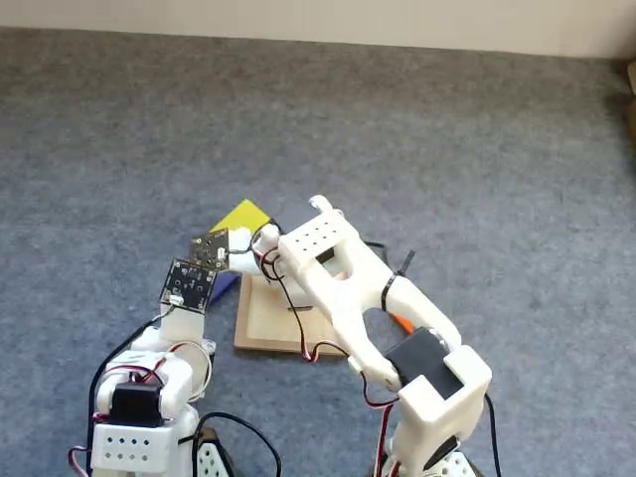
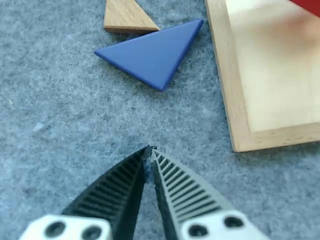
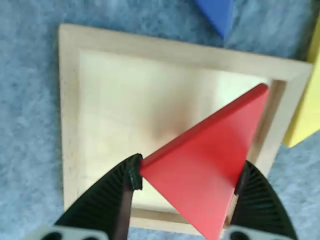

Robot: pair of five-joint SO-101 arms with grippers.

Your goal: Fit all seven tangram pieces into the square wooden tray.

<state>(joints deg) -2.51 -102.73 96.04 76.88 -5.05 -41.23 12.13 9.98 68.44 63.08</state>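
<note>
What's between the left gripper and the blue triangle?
Only bare grey mat. In the left wrist view, the left gripper, shut, points toward the blue triangle with nothing lying between them.

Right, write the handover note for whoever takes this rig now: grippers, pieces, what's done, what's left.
Right gripper: shut on the red triangle, held over the wooden tray.
Left gripper: shut, empty, low over the carpet by the tray's corner.
On the carpet beside the tray: blue triangle, wooden triangle, yellow piece.
Done: nothing seated; visible tray floor is bare.
Left: seat the red triangle, then the others.
</note>
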